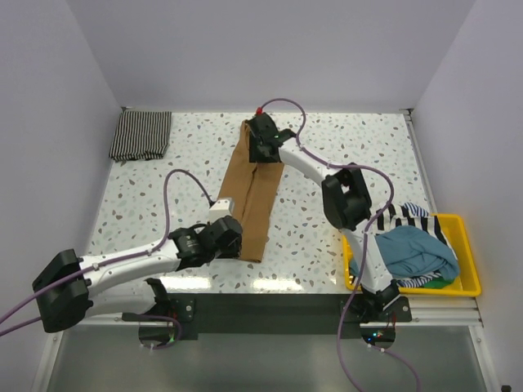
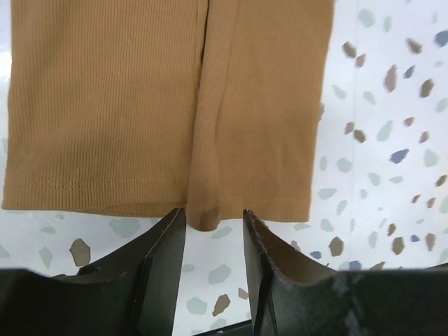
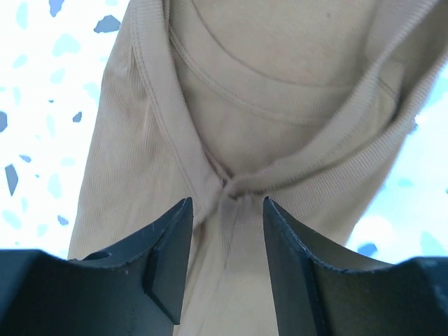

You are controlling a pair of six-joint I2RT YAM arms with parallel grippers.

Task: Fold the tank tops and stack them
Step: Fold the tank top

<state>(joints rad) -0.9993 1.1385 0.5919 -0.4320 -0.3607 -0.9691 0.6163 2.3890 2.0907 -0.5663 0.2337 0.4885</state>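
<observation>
Lying on counter [image 1: 351, 155]: tan tank top [image 1: 260, 192], folded into a long strip, centre.
Left tool [image 2: 213, 222]: fingers apart, near hem at their tips, nothing held.
Right tool [image 3: 225, 210]: fingers apart, bunched neckline between them, unclamped.
Striped tank top [image 1: 140, 135]: folded, far-left corner.

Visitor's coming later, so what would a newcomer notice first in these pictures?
The tan-brown tank top, folded into a long central strip, with the right gripper open at its strap end and the left gripper open at its hem. Then the yellow bin at the right edge holding a teal top and a broad-striped top, and the folded thin-striped top in the far left corner.
</observation>
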